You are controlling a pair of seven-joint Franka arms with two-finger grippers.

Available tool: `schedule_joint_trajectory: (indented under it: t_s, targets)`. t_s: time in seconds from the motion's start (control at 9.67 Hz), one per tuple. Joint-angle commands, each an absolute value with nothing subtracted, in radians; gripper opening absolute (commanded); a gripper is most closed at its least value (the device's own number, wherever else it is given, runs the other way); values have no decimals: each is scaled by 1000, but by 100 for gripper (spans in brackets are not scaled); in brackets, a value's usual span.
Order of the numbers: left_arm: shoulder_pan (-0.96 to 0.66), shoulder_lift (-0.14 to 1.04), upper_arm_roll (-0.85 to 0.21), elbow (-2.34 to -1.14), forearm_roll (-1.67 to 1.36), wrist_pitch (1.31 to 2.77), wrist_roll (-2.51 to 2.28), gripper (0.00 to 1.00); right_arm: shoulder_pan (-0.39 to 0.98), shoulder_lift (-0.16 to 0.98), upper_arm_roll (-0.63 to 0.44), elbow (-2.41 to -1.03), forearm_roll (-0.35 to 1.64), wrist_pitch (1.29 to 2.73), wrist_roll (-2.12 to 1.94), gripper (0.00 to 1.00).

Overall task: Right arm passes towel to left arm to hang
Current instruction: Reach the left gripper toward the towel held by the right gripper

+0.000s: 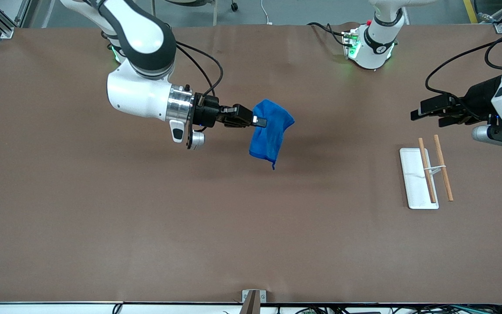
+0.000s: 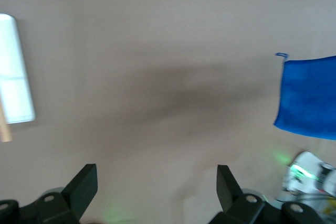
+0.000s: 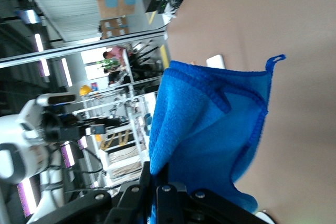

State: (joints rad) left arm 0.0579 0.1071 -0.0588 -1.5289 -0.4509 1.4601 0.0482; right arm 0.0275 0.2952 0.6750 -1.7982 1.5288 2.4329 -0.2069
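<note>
Front view: the right gripper [image 1: 257, 121] is clamped on the towel [image 1: 272, 133] by its upper edge, holding it in the air over the middle of the table [image 1: 103, 218]. The cloth hangs below the fingers in soft folds, with its small corner loop [image 1: 273, 167] at the lowest tip. The left gripper [image 1: 421, 111] hovers well apart from it, over the left arm's end of the table and high above and to one side of the rack [image 1: 416, 176], a white base carrying two wooden bars. Its fingers [image 2: 84, 184] stand wide apart with nothing between them.

The towel looks light and limp; it will sag and swing on any quick move, and it gives no stiff edge to push against. In the right wrist view the hem [image 3: 247, 95] is bunched and doubled near the right gripper, so how many layers are pinched there is hard to say.

The best hold for the left gripper is probably on the free hanging part below the right gripper's fingers, along the stitched hem, taking a full fold and not the thin loop, so that it drapes evenly for hanging.
</note>
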Motion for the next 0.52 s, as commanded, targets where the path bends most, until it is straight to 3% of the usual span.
schedule_joint_trajectory:
  t_s: [0.0, 0.21, 0.41]
  targets:
    - [63, 74, 12, -1661, -637, 1450, 160, 100, 5, 290, 692, -1810, 1667, 2379, -293, 0]
    - [40, 63, 168, -1821, -867, 1321, 330, 100, 8, 290, 692, -1810, 1683, 2379, -293, 0]
    - [46, 49, 212, -1952, -989, 1304, 464, 100, 8, 291, 692, -1813, 1683, 2379, -293, 0]
